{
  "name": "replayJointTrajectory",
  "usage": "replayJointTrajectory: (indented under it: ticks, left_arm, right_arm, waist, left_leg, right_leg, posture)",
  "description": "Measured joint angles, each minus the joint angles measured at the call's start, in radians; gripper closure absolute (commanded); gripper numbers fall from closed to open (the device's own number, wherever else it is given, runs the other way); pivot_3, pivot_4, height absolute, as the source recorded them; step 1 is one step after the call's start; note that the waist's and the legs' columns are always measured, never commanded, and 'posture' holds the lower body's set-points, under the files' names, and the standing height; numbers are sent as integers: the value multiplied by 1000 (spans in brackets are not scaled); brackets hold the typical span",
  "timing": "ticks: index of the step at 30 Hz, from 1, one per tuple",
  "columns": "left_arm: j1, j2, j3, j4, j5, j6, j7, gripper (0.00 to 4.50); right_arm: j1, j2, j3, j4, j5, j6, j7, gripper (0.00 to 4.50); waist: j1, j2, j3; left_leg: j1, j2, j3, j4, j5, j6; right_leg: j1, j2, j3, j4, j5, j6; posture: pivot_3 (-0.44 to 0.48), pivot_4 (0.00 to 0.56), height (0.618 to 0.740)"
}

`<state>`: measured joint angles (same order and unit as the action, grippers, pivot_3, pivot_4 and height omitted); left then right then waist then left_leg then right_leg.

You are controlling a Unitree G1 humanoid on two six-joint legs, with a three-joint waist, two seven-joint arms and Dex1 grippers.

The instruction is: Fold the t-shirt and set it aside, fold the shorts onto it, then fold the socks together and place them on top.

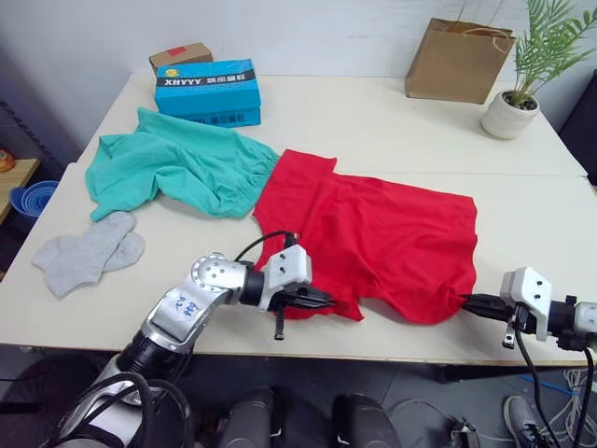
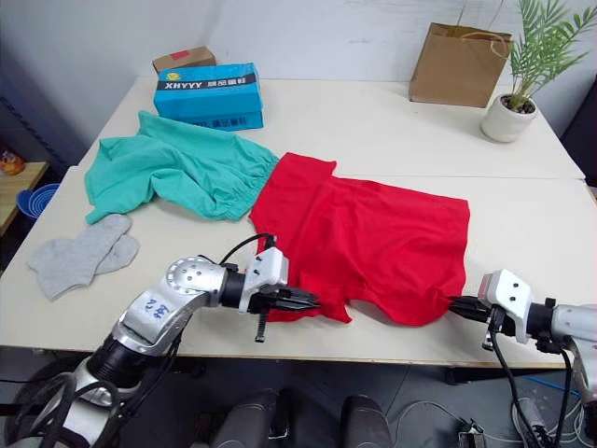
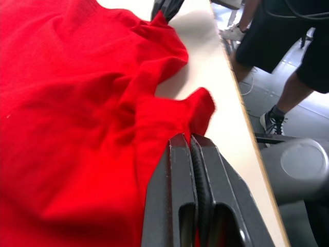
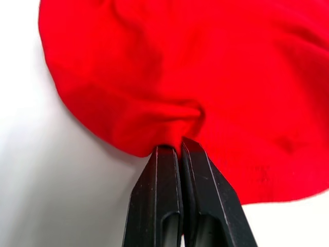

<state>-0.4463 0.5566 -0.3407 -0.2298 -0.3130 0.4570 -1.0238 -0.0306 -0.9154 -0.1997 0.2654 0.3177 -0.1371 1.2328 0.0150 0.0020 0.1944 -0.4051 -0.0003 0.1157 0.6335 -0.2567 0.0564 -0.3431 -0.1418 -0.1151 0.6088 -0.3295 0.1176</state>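
Red t-shirt [image 1: 373,233]: spread flat across the near half of the pale table [image 1: 392,121], one side toward the robot, rumpled along that near edge.
Left gripper [image 1: 322,301]: at the shirt's near-left corner, 2 black fingers pressed together with red cloth pinched between them.
Right gripper [image 1: 464,302]: at the shirt's near-right corner, fingers likewise closed on a bunched fold of the hem.
Teal-green shorts [image 1: 173,168]: crumpled on the table left of the shirt, waistband end touching the shirt's left shoulder.
Grey socks [image 1: 89,252]: 2, lying flat and overlapping, near the table's left edge, apart from the shorts.
Blue box [image 1: 208,91]: behind the shorts, a small brown carton [image 1: 180,57] behind it.
Brown paper bag [image 1: 457,61] and potted plant [image 1: 518,103]: far right of the table.
Person's legs [image 3: 288,56]: standing beyond the table edge, seen from the left wrist.
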Motion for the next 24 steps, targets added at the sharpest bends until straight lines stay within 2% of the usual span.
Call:
replayJointTrajectory:
  ticks: [5,10,13,16,19,24]
  left_arm:
    - [89,72,99,-4,-63,-46,-84,4475]
    - [197,128,270,-10,-116,-62,-72,4475]
    - [303,187,390,-37,-140,-65,-69,4475]
    - [449,239,481,-72,-148,-74,-74,4475]
    - [536,243,531,-86,-152,-96,-71,4475]
    - [580,231,601,-119,-157,-133,-43,4475]
  right_arm:
    - [3,3,0,-25,1,19,-8,4500]
    - [14,3,-2,-34,2,29,-17,4500]
    - [35,7,-10,-51,8,27,-23,4500]
    - [96,7,-70,-86,44,38,-28,4500]
    - [168,7,-136,-152,74,54,-26,4500]
    - [284,7,-182,-203,83,56,-12,4500]
  waist:
    - [1,0,0]
    - [-1,0,0]
    - [-5,1,0]
    - [-11,1,1]
    - [-4,2,1]
    - [7,2,1]
  left_leg:
    - [0,0,0,0,-1,-2]
    - [0,0,-1,-1,-2,-2]
    - [0,0,-1,-3,-2,-3]
    - [0,0,0,-3,-3,-3]
    - [0,0,-1,-4,-3,-2]
    - [0,0,1,-5,-4,-1]
  right_leg:
    - [0,0,0,0,0,0]
    - [-1,-1,0,0,0,0]
    - [-1,-1,0,0,0,0]
    - [-1,-1,0,-1,0,0]
    - [-1,-2,0,-2,0,0]
    - [-2,-2,3,-5,0,-1]
  posture:
    - [0,150,740]
    - [0,150,740]
    - [0,150,740]
    - [0,150,740]
    - [0,150,740]
    - [0,150,740]
